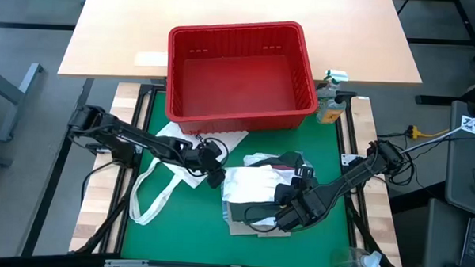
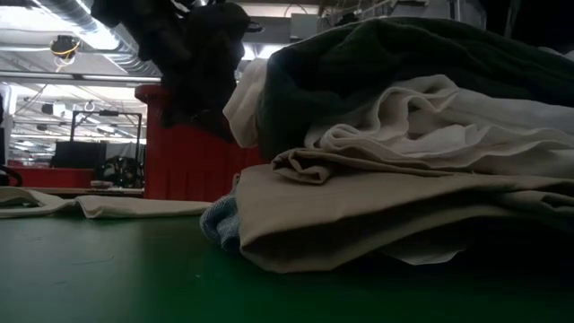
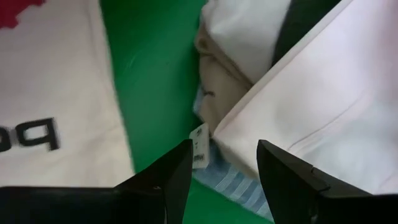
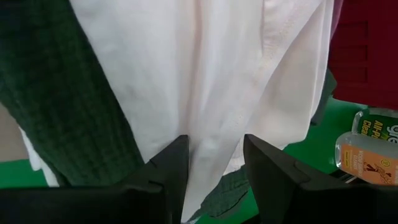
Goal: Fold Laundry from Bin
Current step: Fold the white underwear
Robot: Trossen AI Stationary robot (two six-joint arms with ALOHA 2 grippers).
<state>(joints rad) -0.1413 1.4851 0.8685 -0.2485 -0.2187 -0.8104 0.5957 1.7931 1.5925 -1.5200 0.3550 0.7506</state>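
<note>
I am two dark, near-black arms built of slim jointed links, with black cables looping loosely off my wrists. Beside the red bin (image 1: 240, 70), my left arm shows a chunky block at its shoulder and a tangle of cable at its wrist. My left gripper (image 3: 221, 168) has two matte black fingers (image 3: 177, 177) with angular, faceted edges tapering toward the tips. My right gripper (image 4: 214, 165) matches it: flat black fingers (image 4: 270, 168) of hard plastic with bevelled inner faces and squared shoulders.
</note>
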